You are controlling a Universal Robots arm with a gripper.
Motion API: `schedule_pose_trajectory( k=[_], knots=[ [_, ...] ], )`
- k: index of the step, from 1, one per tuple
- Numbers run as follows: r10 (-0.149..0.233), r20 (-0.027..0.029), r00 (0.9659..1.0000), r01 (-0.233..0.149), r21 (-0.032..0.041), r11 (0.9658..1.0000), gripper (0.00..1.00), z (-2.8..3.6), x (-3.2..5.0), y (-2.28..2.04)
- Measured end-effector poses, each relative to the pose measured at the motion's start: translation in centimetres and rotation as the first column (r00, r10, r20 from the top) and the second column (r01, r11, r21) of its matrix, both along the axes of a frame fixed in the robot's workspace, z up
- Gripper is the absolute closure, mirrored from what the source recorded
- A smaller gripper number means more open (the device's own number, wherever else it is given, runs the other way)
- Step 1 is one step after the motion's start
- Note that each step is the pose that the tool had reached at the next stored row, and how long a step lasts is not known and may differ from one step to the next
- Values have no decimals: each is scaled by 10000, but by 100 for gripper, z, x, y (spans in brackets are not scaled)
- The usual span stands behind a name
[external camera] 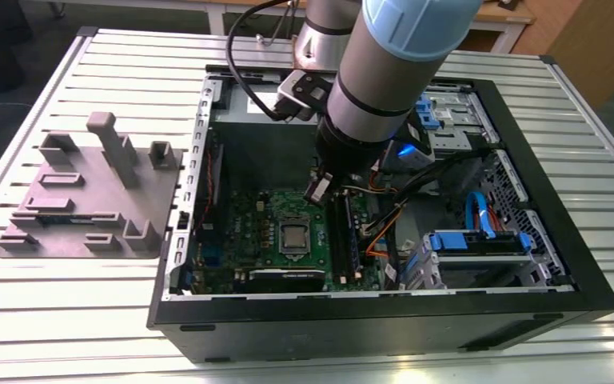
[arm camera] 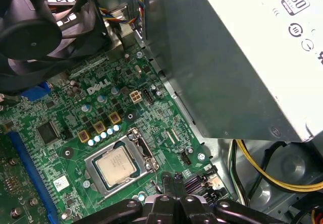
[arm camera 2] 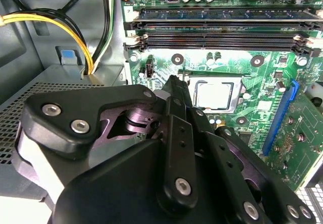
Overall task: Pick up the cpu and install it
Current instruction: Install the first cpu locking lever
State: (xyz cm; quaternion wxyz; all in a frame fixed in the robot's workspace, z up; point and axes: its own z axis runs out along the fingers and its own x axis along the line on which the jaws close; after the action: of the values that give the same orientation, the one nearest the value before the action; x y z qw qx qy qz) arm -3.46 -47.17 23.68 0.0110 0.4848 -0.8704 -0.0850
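Note:
The cpu (external camera: 293, 236) is a small silver-grey square lying flat in its socket on the green motherboard (external camera: 253, 216), inside the open computer case (external camera: 392, 320). Both wrist views show it in the socket's metal frame: cpu (arm camera 2: 214, 94), cpu (arm camera: 117, 166). My gripper (external camera: 319, 194) hangs inside the case, a little above the board and just to the exterior view's right of the socket. Its black fingers (arm camera 2: 174, 85) come together at the tip with nothing between them. The gripper (arm camera: 171, 179) is apart from the chip.
A grey moulded tray (external camera: 89, 196) with upright posts lies on the slatted table at the exterior view's left. Beside the socket are the power supply box (arm camera: 227, 57), a black fan (arm camera: 40, 27), memory slots (arm camera 2: 222, 37), yellow cables (arm camera 2: 75, 30) and blue drive brackets (external camera: 478, 240).

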Motion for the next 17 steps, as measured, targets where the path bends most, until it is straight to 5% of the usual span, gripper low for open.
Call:
schedule_pose_trajectory(
  k=[9,14,15,17],
  knots=[
    [538,0,9985,-538,1,9985,90,-1,-39,-26],
    [1138,7,9935,-1138,-2,9935,90,-1,-45,-31],
    [1361,139,9906,-1361,-19,9907,90,-5,-44,-49],
    [1561,229,9875,-1561,-29,9877,90,-10,-44,-52]
  ],
)
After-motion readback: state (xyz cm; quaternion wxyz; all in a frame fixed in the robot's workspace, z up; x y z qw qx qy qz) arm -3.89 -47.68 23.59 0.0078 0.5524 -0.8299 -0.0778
